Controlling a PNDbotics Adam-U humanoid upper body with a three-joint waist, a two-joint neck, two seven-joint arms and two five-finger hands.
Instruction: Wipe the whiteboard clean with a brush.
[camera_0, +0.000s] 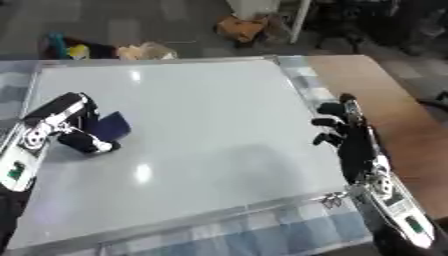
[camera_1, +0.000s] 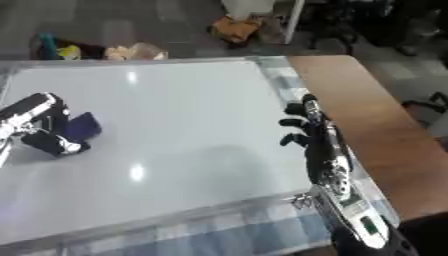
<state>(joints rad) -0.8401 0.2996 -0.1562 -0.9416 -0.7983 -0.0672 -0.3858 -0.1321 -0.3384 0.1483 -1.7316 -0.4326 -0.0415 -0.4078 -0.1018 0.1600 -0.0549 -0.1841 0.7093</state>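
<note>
Left hand (camera_0: 74, 131) is curled round the brush (camera_0: 112, 125), a small dark blue block poking out past the fingers on the inner side. Hand and brush sit on the left part of the whiteboard (camera_0: 201, 115), near its left edge, about mid-depth. Brush face looks to be down on or just at the board surface; can't tell for sure whether it's in full contact.

Right hand (camera_0: 346, 132) is idle over the right edge of the whiteboard, fingers up and relaxed, holding nothing, edge-on to the camera.

Handling guess for the brush: small and light, probably a stiff block body with a soft felt or foam wiping face. Should slide easily on the glossy board. Best hold is what it has now: fingers and thumb across the body's sides, wiping face free and flat. If it tilts, only an edge wipes and it may roll out of the fingers.

Whiteboard: large, rigid, slick, metal-framed, lying flat on a checked cloth (camera_0: 262, 227) over the counter (camera_0: 385, 100). Glare spots show how smooth it is. No marks readable on it from here, so can't say how much wiping is left. Board isn't visibly clamped; sideways strokes could shift it on the cloth, so the right hand could pin the frame if needed.

Bags and clutter on the floor (camera_0: 131, 25) beyond the far edge, not relevant.
</note>
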